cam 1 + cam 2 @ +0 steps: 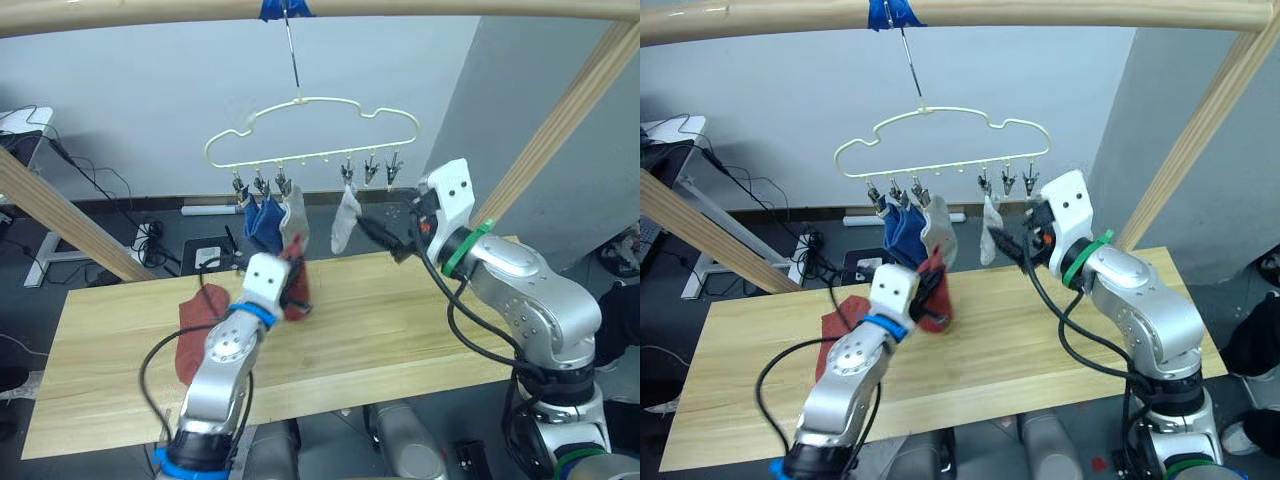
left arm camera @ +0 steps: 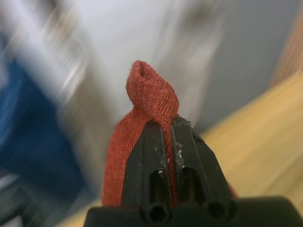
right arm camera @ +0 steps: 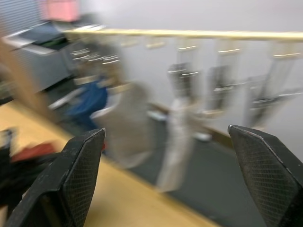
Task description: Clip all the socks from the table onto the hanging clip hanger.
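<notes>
A rust-red sock [image 2: 150, 101] is pinched in the clenched left gripper [image 2: 166, 124] and held above the bench [image 1: 400, 320], just below the clip hanger [image 1: 310, 135], where two blue and two grey socks are already clipped. The right gripper [image 3: 165, 179] is spread wide near the two free clips on the right. Only a small fold is held, so the sock could be pulled free or the hanger set swinging; a second red sock [image 1: 192, 335] is left on the bench.

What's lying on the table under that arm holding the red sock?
Another rust-red sock lies on the table, partly hidden by the left gripper arm; its covered part can't be seen.
</notes>
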